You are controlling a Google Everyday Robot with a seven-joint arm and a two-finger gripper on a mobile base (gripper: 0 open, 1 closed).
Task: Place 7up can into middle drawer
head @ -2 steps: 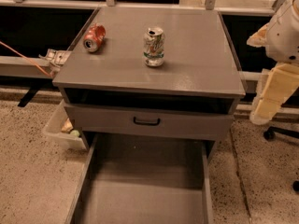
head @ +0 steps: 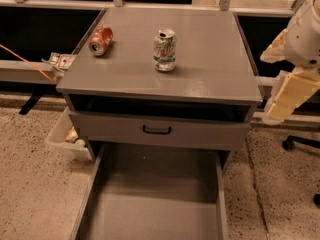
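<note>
Grey laminate covered the cabinet (head: 210, 59), and everything else is placed here against it. The 7up can (head: 164, 50) stood upright on the cabinet's top, a little left of its middle. Its silver lid faced up, and its green markings and red spot were turned toward the camera. The crushed red can (head: 101, 40) lay on its side on the same top, near the cabinet's back left corner and well apart from the 7up can.

Under the top ran a dark open slot. Below that sat the grey drawer front (head: 210, 133), with a small black handle (head: 156, 130) at its centre. Lowest of all, the middle drawer (head: 155, 209) was pulled out from the cabinet's base toward the camera, showing its plain flat floor and low thin side walls.

The gripper (head: 287, 96), cream-coloured, hung in the air off the cabinet's right side, about level with the top's front edge. It sat beneath the white rounded arm (head: 305, 34). It touched neither can and was well apart from the 7up can. It was spread wide.

Against the cabinet's left side a white bin (head: 60, 134) sat on the speckled floor (head: 35, 194) with a few small items inside. To the cabinet's right, lower than the gripper, a black chair caster (head: 287, 144) rested on the same floor. An orange cable (head: 25, 59) ran in toward the cabinet's left rear.
</note>
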